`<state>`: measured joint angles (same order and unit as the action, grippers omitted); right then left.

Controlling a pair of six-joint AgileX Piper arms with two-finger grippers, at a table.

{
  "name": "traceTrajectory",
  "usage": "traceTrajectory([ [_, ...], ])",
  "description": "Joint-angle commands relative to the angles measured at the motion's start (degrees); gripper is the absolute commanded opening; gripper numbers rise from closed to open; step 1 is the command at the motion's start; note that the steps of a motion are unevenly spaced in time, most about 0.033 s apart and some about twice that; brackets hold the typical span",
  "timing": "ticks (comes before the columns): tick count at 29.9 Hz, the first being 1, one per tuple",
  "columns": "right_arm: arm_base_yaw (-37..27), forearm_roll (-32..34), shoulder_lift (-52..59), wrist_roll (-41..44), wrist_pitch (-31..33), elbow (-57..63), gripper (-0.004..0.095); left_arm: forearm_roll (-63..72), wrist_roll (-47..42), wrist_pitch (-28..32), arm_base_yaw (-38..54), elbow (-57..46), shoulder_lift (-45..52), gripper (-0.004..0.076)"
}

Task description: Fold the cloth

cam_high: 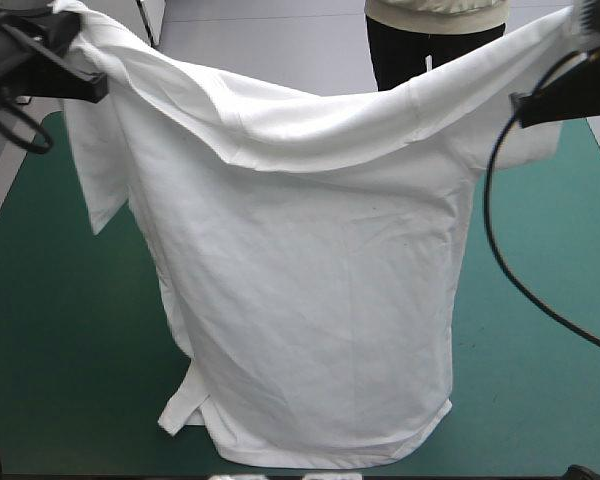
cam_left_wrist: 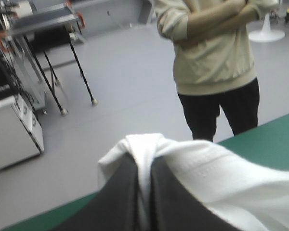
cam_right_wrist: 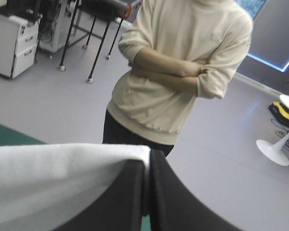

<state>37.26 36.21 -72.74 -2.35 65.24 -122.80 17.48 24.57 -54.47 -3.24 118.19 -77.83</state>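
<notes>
The white T-shirt [cam_high: 310, 270] hangs spread wide between both raised arms, its hem near the table's front edge. My left gripper [cam_high: 72, 28] holds one shoulder corner at the far left; in the left wrist view its black fingers [cam_left_wrist: 120, 202] are shut on the T-shirt [cam_left_wrist: 221, 178], cloth bunched over their tips. My right gripper [cam_high: 580, 30] holds the other corner at the far right; in the right wrist view its fingers [cam_right_wrist: 168, 197] pinch the T-shirt [cam_right_wrist: 53, 178]. A sleeve [cam_high: 95, 170] dangles at the left.
The teal-green cover [cam_high: 50, 330] shows on both sides of the hanging shirt. A person stands beyond the table's far edge, not over it.
</notes>
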Motion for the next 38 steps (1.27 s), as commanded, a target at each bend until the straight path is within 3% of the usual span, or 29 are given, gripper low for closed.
traceTrajectory([
  [1, -3.42, 1.79, -0.46, 3.79, -9.57, 7.28, -0.0017, 0.86, 0.58, 7.56, -0.04, -2.82, -3.22, -0.0009],
  [4, -10.96, -3.58, -2.9, 4.89, -16.44, 12.79, -0.0017, 0.86, 0.91, 10.05, -0.04, -4.23, -7.94, -0.0009],
  [6, -17.61, -11.47, -5.48, 2.68, -21.25, 14.22, -0.0017, 0.86, 0.91, 12.36, -0.04, -4.23, -11.02, -0.0009],
  [9, -27.79, -28.85, -10.88, -6.35, -27.62, 13.96, -0.0017, 0.95, 0.91, 17.91, -0.04, -4.23, -15.44, -0.0009],
  [12, -33.63, -43.01, -16.89, -14.35, -31.6, 12.96, -0.0017, 0.95, 0.91, 22.75, -0.04, -4.23, -20.06, -0.0009],
  [15, -36.38, -49.6, -22.81, -18.24, -32.61, 12.04, -0.0017, 0.95, 0.91, 24.85, -0.04, -4.23, -24.6, -0.0009],
  [23, -37.4, -53.29, -34.4, -21.12, -33.97, 11.66, -0.0017, 2.52, 0.61, 25.2, -0.04, -4.23, -36.52, -0.0009],
  [30, -37.4, -54.52, -39.27, -21.69, -33.71, 11.66, 0.0009, 4.51, 0.77, 24.33, -0.14, -4.23, -40.26, -0.0009],
  [34, -37.4, -54.75, -40.02, -21.92, -33.18, 11.66, 0.0205, 3.86, 0.77, 23.88, -0.14, -4.23, -40.4, 0.0006],
  [38, -37.4, -54.88, -39.9, -21.81, -33.47, 11.66, 0.0476, 4.0, 0.77, 23.46, -0.14, -4.23, -40.4, 0.0127],
])
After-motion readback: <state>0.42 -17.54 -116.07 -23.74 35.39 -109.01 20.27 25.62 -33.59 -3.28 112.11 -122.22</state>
